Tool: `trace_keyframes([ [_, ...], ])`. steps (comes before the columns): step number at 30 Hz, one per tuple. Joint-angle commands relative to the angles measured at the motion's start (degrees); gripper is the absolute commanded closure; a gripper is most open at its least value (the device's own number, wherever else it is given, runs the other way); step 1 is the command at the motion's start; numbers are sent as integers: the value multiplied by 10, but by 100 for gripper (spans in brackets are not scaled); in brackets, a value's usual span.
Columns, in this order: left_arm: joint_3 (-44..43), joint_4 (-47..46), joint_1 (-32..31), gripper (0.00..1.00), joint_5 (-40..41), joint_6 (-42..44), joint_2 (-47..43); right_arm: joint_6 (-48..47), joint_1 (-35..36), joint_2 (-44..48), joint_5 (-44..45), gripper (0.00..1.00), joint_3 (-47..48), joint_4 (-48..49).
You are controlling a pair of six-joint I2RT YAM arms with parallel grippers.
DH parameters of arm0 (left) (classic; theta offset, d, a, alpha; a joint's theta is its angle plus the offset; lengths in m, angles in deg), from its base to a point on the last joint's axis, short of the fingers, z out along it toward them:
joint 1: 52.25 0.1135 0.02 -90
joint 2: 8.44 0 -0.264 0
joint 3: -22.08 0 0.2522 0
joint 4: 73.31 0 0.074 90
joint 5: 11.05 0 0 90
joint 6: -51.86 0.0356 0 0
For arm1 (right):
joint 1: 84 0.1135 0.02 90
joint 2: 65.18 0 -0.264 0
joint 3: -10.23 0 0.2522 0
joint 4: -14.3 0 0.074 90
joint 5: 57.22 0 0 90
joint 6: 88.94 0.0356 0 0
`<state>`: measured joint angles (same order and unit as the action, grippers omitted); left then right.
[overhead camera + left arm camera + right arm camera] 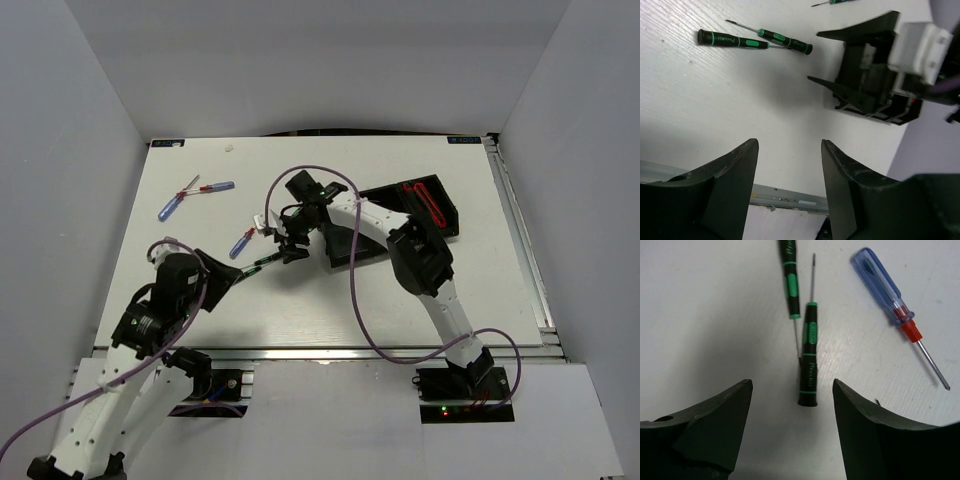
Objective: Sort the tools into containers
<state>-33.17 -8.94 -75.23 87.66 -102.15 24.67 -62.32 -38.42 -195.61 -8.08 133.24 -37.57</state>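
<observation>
— right gripper point(792, 385) fingers point(715, 425) fill the bottom of the right wrist view, spread apart. what sits between them?
— one black screwdriver point(809, 365), flat on the table point(700, 315), butt toward the camera, touching neither finger. a second black screwdriver point(789, 280) lies just beside it at 12 o'clock, its thin shaft alongside the first handle. a blue-handled screwdriver point(882, 282) lies apart at 2 o'clock.
— which step is this?
— i judge it the pick of that black screwdriver: the jaws straddle it and grip nothing. next calls for a close on the handle alone, clear of the neighbour's shaft, then a carry to the tray point(450, 225), at 3 o'clock in the top view.
— and the left gripper point(790, 142)?
— spread too, empty, over white table.
— what does the top view add?
— the tray, a red knife point(425, 200) in its right compartment, and two more blue-handled screwdrivers point(170, 207) at 10 o'clock. only the right wrist view shows the gap at each finger.
</observation>
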Motion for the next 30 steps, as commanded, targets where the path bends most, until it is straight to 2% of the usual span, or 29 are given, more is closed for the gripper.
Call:
trace_keyframes([
  [1,-26,52,2,36,22,-49,-35,43,6,-24,34,28,38,58],
  [6,-30,69,2,35,24,-53,-38,37,7,-46,52,30,34,58],
  [12,-30,70,2,35,29,-54,-30,42,8,-59,69,38,18,66],
  [20,-34,68,2,34,38,-64,-23,51,9,-64,78,60,11,66],
  [25,-26,68,2,32,43,-74,-20,48,8,-61,71,68,6,59],
  [30,18,63,2,31,42,-129,-22,57,7,-39,56,77,-7,63],
])
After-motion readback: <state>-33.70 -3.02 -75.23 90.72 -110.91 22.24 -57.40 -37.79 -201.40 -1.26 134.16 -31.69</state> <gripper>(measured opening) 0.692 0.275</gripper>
